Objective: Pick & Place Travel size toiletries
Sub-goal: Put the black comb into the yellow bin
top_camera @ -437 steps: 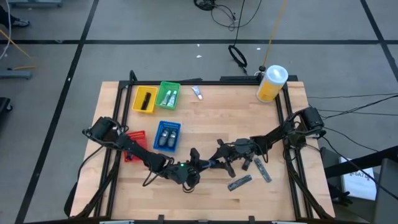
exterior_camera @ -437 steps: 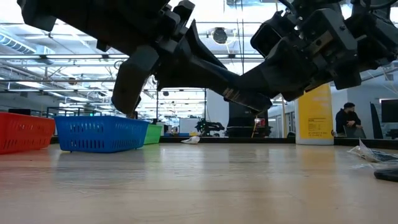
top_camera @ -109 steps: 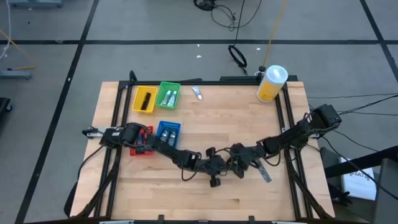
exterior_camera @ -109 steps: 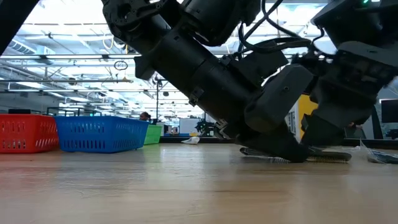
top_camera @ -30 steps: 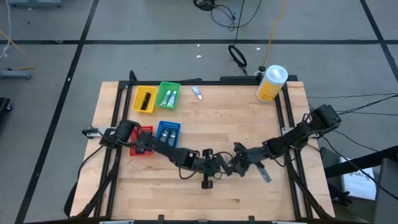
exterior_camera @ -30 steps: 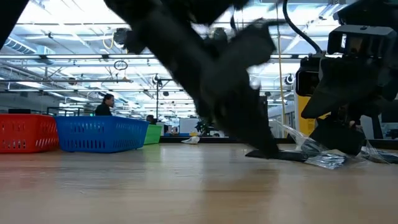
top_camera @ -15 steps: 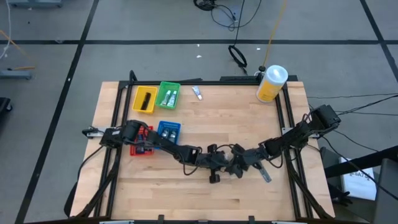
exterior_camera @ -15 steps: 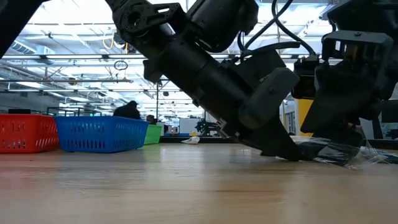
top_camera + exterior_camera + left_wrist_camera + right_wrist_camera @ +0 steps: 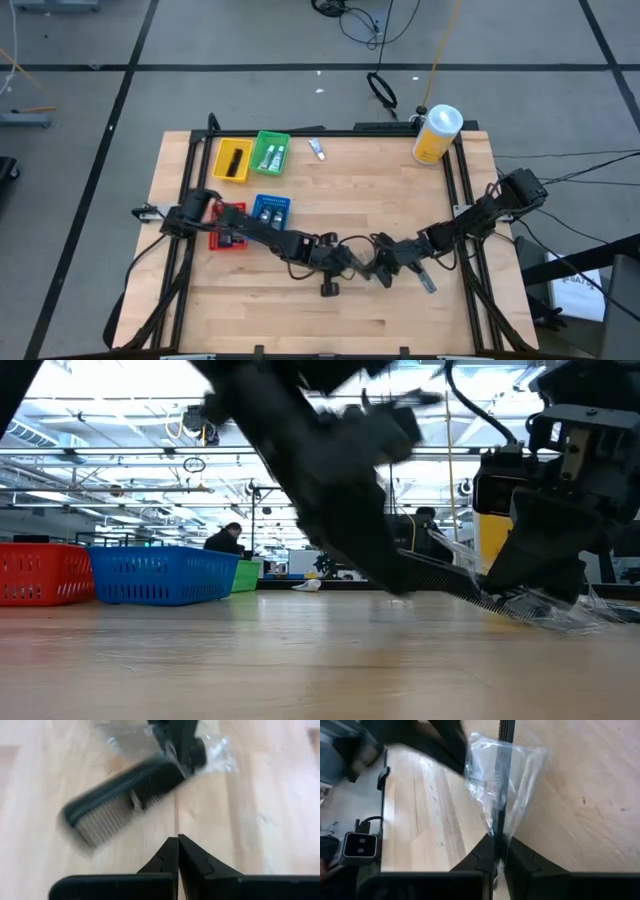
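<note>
A black comb (image 9: 125, 802) in a clear wrapper (image 9: 492, 767) is held near the table's middle, between the two grippers. My right gripper (image 9: 496, 846) is shut on it. In the low view the comb (image 9: 440, 575) slants, its free end raised. My left gripper (image 9: 178, 851) is shut and stands just short of the comb, touching nothing. Another wrapped dark piece (image 9: 426, 281) lies flat on the table to the right. A small white tube (image 9: 316, 149) lies near the far edge. My right gripper pinches one end of the wrapped comb (image 9: 496, 827) between its two fingers, with the clear wrapper caught in the hold. The fingers lie along the comb, coming from the table's right. The comb tilts up away from the fingers; the wrapper's loose end (image 9: 565, 615) hangs near the table.
Yellow tray (image 9: 232, 160) and green tray (image 9: 271, 153) sit at the far left; blue tray (image 9: 268, 217) and red tray (image 9: 222, 228) lie beside my left arm. A yellow container with white lid (image 9: 436, 133) stands at the far right corner. Bare wood lies near the front edge.
The comb lay flat on the table a second ago; its free end is now raised while the end in my right gripper stays low. My left arm has swung back and forth beside it and is blurred in motion, ending slightly toward the table's left.
</note>
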